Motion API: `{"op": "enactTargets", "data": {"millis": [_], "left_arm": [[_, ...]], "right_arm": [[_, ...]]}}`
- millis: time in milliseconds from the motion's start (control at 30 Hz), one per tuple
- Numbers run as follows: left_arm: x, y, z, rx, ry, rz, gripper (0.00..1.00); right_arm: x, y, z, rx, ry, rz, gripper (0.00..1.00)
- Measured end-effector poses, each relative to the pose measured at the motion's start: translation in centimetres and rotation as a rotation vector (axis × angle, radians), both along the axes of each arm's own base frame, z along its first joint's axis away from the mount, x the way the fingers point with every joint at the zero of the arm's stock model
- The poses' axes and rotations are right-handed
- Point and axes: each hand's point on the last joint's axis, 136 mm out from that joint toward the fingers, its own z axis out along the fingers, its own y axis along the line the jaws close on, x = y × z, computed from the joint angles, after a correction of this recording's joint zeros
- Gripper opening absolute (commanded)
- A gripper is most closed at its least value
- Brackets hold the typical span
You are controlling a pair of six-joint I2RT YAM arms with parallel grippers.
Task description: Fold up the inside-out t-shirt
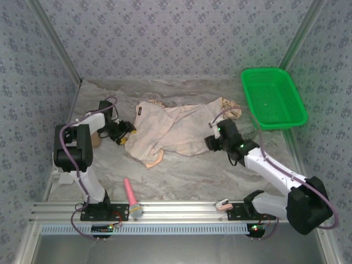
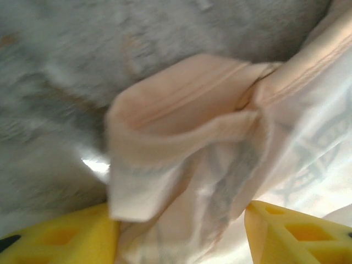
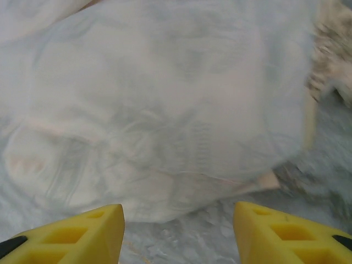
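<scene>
**Left gripper (image 1: pixel 124 132) and right gripper (image 1: pixel 211 142) both released at opposite ends of the crumpled shirt**

Near edge: a pink-handled tool (image 1: pixel 131 197) lies on the table (image 1: pixel 181 176) by the left arm's base, well apart from the work.

Mid-table: the inside-out t-shirt (image 1: pixel 176 129) lies bunched and wrinkled, pale reverse side up. Its small dark neck label (image 1: pixel 140 111) sits toward the left end. The left wrist view has the yellow fingers (image 2: pixel 60 239) spread with a hemmed edge (image 2: pixel 181 104) and loose cloth between them, not pinched. The right wrist view has the fingers (image 3: pixel 286 228) spread over bare table, the shirt's edge just beyond.

Far right: a green basket (image 1: pixel 248 99) stands near the shirt's printed corner.

Assessment: the cloth appears light, thin and limp. The print shows through, and it will sag and drag rather than hold a shape. Hems and seams look the soundest places to pinch; a grip in mid-panel would likely gather several layers. No fold is made yet, and flattening seems needed first.
</scene>
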Motion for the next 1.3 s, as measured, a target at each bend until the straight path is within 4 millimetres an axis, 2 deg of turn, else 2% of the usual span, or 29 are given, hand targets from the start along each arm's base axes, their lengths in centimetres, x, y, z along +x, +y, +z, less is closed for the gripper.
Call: {"op": "enactTargets", "data": {"millis": [67, 100, 133, 200, 233, 300, 367, 400, 467, 600, 700, 767, 867, 967, 1033, 1067, 1167, 1300], "left_arm": [[-1.4, 0.7, 0.6, 0.054, 0.003, 0.003, 0.68], [-2.1, 1.0, 1.3, 0.09, -0.001, -0.001, 0.93], [-2.7, 1.3, 2.1, 0.132, -0.011, -0.007, 1.0], [-3.7, 1.0, 4.1, 0.216, -0.061, -0.051, 1.0], [-4.3, 0.2, 5.3, 0.253, -0.097, -0.092, 0.99], [-5.8, -2.5, 7.5, 0.285, -0.174, -0.197, 0.95], [-7.7, -5.8, 8.7, 0.275, -0.239, -0.315, 0.91], [-9.0, -7.3, 8.7, 0.259, -0.249, -0.369, 0.86], [-11.3, -9.0, 7.4, 0.23, -0.212, -0.426, 0.82], [-15.3, -9.4, 2.3, 0.256, -0.037, -0.461, 0.77], [-16.8, -10.0, 0.5, 0.277, 0.031, -0.472, 0.73], [-17.0, -10.3, 0.0, 0.281, 0.04, -0.46, 0.71], [-16.3, -10.5, -0.6, 0.29, 0.032, -0.43, 0.56], [-15.5, -10.4, -1.6, 0.314, 0.039, -0.403, 0.23], [-15.3, -9.6, -2.1, 0.353, 0.068, -0.395, 0.01], [-15.3, -9.2, -2.1, 0.358, 0.08, -0.386, 0.0], [-14.3, -8.8, -1.9, 0.349, 0.067, -0.366, 0.0], [-12.0, -7.8, -0.3, 0.351, 0.021, -0.333, 0.0]], "right_arm": [[1.1, -1.7, 0.3, 0.065, 0.075, -0.128, 0.57], [1.4, -2.3, 0.1, 0.09, 0.11, -0.177, 0.57], [1.6, -2.8, -0.4, 0.118, 0.158, -0.228, 0.57], [1.2, -3.4, -2.2, 0.158, 0.257, -0.302, 0.57], [0.8, -3.7, -3.4, 0.173, 0.316, -0.341, 0.55], [0.1, -4.0, -5.6, 0.204, 0.426, -0.406, 0.52], [-0.4, -4.2, -7.4, 0.233, 0.515, -0.461, 0.5], [-0.5, -4.3, -8.1, 0.247, 0.549, -0.484, 0.5], [-0.5, -4.4, -9.2, 0.271, 0.601, -0.52, 0.5], [0.6, -3.5, -9.8, 0.327, 0.638, -0.546, 0.49], [1.1, -3.1, -10.0, 0.354, 0.64, -0.546, 0.49], [1.3, -3.0, -10.2, 0.361, 0.639, -0.554, 0.49], [1.6, -3.0, -10.4, 0.366, 0.635, -0.564, 0.49], [1.7, -3.1, -10.5, 0.373, 0.636, -0.585, 0.47], [1.7, -3.1, -10.6, 0.378, 0.64, -0.601, 0.45], [1.7, -3.2, -10.6, 0.381, 0.641, -0.609, 0.4], [1.8, -3.5, -10.7, 0.378, 0.636, -0.635, 0.03], [3.2, -3.7, -10.4, 0.398, 0.589, -0.651, 0.0]]}}
